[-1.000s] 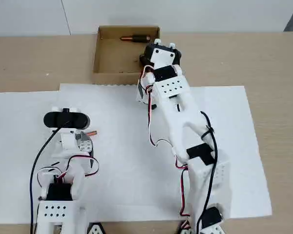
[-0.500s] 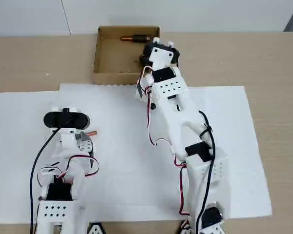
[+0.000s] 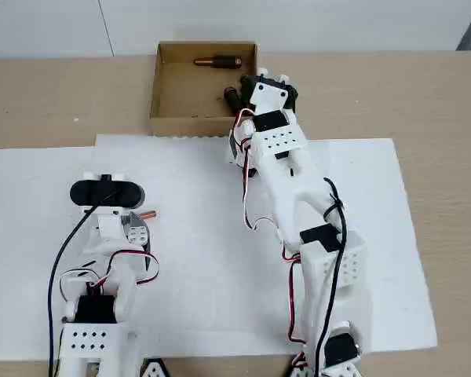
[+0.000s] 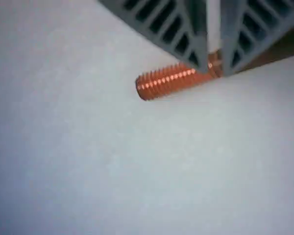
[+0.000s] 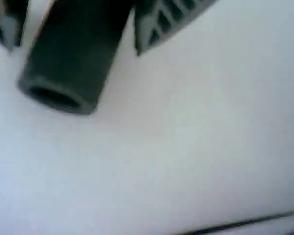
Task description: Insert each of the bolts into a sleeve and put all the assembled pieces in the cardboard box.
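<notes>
While the cardboard box [image 3: 163, 86] sits open at the far side of the wooden table [image 3: 424, 94], just past the far edge of the white paper [image 3: 196, 259], it holds one assembled piece [image 3: 217, 60]: a copper bolt seated in a dark sleeve, lying along the box's far wall. A second dark item [image 3: 231, 96] lies on the box floor by the wall nearest the right arm [image 3: 286, 181], which covers part of it, so I cannot tell whether it is a bare sleeve or a finished piece. The rest of the box floor is bare cardboard. On the paper well short of the box, the left gripper [image 4: 213, 58] pinches a copper bolt [image 4: 179, 78] just behind its thread, the threaded shank sticking out sideways past the grey fingers [image 4: 183, 34], low over the sheet; whether it touches the paper I cannot tell. From above, the same bolt's tip [image 3: 147, 214] shows beside the gripper. The right gripper [image 5: 78, 29] is clamped on a black sleeve [image 5: 68, 58], its open mouth pointing away from the fingers and hanging over white paper rather than over the box.
</notes>
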Available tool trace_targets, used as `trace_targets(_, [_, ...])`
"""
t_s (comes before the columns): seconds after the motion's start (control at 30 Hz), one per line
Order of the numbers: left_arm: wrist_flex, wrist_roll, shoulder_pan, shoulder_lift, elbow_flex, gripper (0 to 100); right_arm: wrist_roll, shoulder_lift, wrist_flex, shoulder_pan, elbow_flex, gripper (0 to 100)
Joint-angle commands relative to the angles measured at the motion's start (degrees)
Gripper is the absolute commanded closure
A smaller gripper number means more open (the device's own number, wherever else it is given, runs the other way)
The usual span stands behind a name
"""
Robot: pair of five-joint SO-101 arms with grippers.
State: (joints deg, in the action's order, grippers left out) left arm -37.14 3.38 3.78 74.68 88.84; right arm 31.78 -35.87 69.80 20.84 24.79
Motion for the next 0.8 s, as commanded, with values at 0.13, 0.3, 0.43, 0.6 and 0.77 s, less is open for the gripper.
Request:
trace_targets(0.13, [-0.18, 0.18, 0.53, 0.44, -0.31, 99, -0.09, 0.22, -0.66, 0.22, 2.29, 98.5])
trace_targets(0.3, [-0.18, 0.18, 0.53, 0.44, -0.31, 99, -0.09, 0.92, -0.22, 0.22, 2.37, 99.6])
trace_targets(0.43, [-0.18, 0.18, 0.44, 0.44, -0.31, 99, 0.0, 5.76, 1.19, 1.01, 2.37, 99.6])
trace_targets(0.6, [-0.18, -0.26, -0.35, 0.44, -0.31, 99, -0.18, 17.1, 6.37, 3.21, 2.37, 99.6])
trace_targets(0.77, [-0.18, -1.93, -1.41, 0.44, -0.31, 99, -1.58, 29.05, 13.93, 4.26, 2.37, 99.6])
